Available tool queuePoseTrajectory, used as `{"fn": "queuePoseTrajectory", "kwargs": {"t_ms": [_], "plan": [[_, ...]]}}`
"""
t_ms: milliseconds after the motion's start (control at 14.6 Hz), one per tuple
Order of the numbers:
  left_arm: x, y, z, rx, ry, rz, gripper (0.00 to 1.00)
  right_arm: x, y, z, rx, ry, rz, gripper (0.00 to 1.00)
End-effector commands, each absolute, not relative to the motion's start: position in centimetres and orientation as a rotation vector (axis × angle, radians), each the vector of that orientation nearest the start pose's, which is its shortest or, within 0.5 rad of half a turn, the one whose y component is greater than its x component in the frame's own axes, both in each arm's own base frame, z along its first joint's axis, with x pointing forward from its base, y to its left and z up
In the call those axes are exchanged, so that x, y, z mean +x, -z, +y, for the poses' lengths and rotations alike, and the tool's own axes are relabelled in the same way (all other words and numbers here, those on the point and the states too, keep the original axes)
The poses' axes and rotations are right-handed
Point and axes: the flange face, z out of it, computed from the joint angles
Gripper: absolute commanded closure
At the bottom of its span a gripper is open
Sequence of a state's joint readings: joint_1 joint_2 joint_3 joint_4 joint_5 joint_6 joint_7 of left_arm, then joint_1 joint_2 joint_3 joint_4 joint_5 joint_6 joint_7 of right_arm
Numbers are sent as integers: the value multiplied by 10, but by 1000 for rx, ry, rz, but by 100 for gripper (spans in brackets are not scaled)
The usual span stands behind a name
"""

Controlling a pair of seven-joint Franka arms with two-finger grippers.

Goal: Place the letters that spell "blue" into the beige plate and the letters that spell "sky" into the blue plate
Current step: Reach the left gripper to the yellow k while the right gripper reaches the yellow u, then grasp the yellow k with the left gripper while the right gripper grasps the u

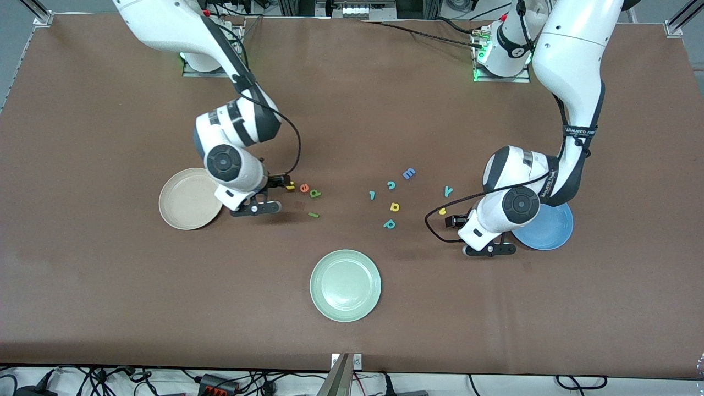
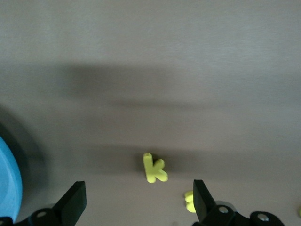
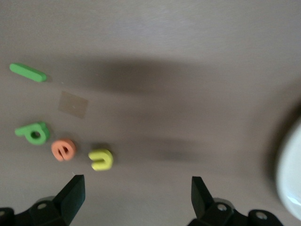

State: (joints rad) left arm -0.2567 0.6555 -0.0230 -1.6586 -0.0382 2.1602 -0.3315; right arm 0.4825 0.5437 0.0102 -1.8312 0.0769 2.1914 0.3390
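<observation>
Three plates (image 1: 190, 199), all letterless

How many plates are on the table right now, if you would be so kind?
3: the beige plate toward the right arm's end, the blue plate toward the left arm's end, partly under that arm, and the pale green plate nearest the front camera.
</observation>
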Motion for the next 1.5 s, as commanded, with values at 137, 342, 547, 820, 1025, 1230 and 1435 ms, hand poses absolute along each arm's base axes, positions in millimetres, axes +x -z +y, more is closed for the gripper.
{"fn": "queuePoseTrajectory", "kwargs": {"t_ms": [137,342,547,820,1025,1230,1435], "plan": [[640,-204,-184,-3114,-257,-126,0,544,-200,318,-3149,-283,-115,18],[632,-190,-187,-3116,-253,-117,8,542,-194,321,-3151,-287,-122,18],[624,-178,-187,-3130,-198,-108,16,538,-181,321,-3157,-316,-127,20],[624,-180,-189,-3132,-191,-99,35,535,-179,327,-3154,-308,-138,21],[624,-180,-193,-3136,-178,-90,35,533,-176,328,-3156,-314,-140,25],[623,-178,-194,-3135,-182,-85,41,530,-171,331,-3159,-325,-152,28],[621,-174,-194,-3132,-193,-83,51,531,-171,331,-3159,-322,-151,33]]}}
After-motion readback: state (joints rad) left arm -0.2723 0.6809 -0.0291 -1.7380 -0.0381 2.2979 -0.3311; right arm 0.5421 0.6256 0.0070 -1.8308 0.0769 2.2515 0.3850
